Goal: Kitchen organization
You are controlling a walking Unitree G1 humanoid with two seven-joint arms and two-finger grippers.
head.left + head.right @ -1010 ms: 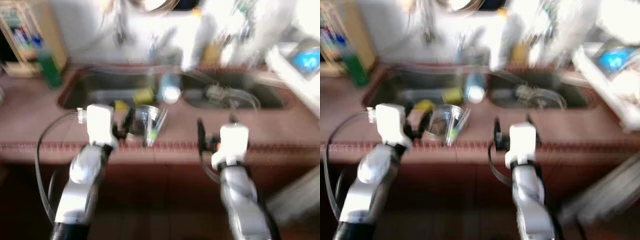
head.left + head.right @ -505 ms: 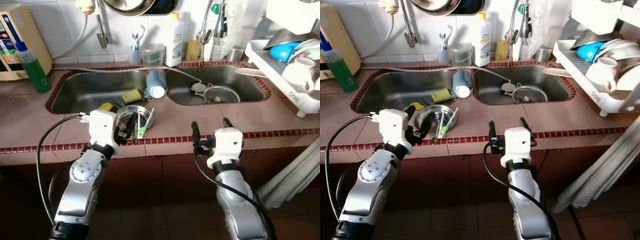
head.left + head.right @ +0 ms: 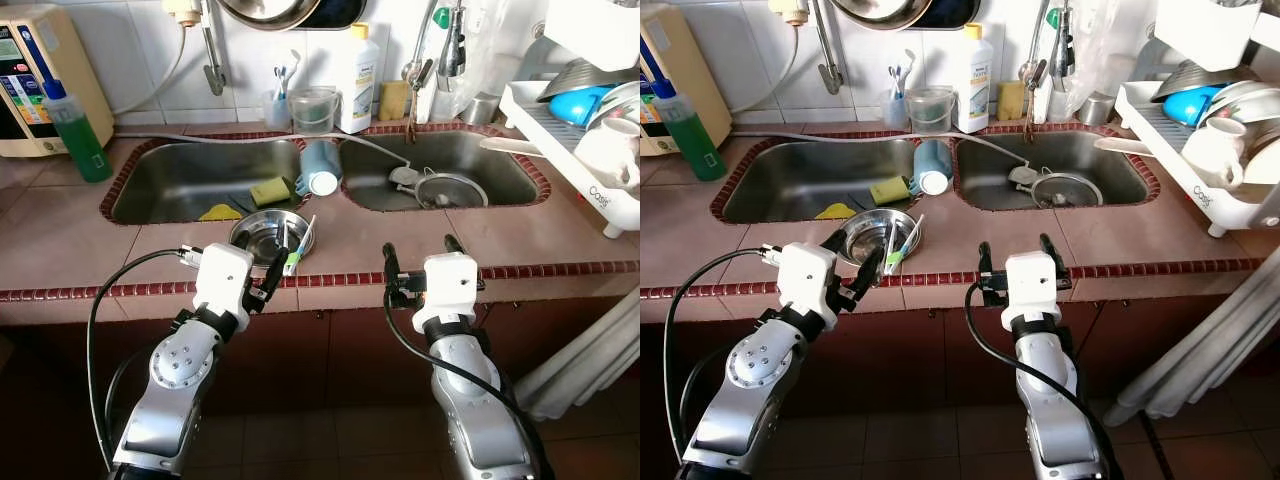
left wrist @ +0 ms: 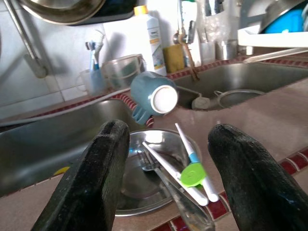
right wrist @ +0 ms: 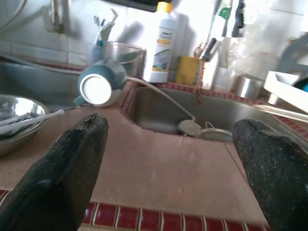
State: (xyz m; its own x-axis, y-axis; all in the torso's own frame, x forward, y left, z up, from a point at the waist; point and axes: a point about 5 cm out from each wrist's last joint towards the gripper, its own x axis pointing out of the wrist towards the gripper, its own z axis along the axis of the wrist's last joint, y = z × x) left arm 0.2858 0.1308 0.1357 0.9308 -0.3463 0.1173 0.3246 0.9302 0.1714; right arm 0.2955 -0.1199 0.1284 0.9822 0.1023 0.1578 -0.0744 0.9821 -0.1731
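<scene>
Tiled counter (image 3: pixel 360 240), steel bowl (image 3: pixel 262 228) just beyond left gripper (image 3: pixel 262 280)

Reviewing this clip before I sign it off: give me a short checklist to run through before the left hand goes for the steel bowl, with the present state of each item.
1. Left hand open and empty: ok, its fingers are spread with nothing between them.
2. Left hand lined up with the steel bowl: ok, in the left wrist view the bowl sits between the fingers, just beyond them.
3. Bowl contents stable: not ok, loose utensils lie in it and stick out over the rim toward the hand.
4. Bowl footing: cannot tell, it sits on the counter at the edge of the left sink.
5. Blue mug clear of the approach: ok, it lies on its side on the divider behind the bowl.
6. Right hand out of the way: ok, open and empty over the counter edge.
</scene>
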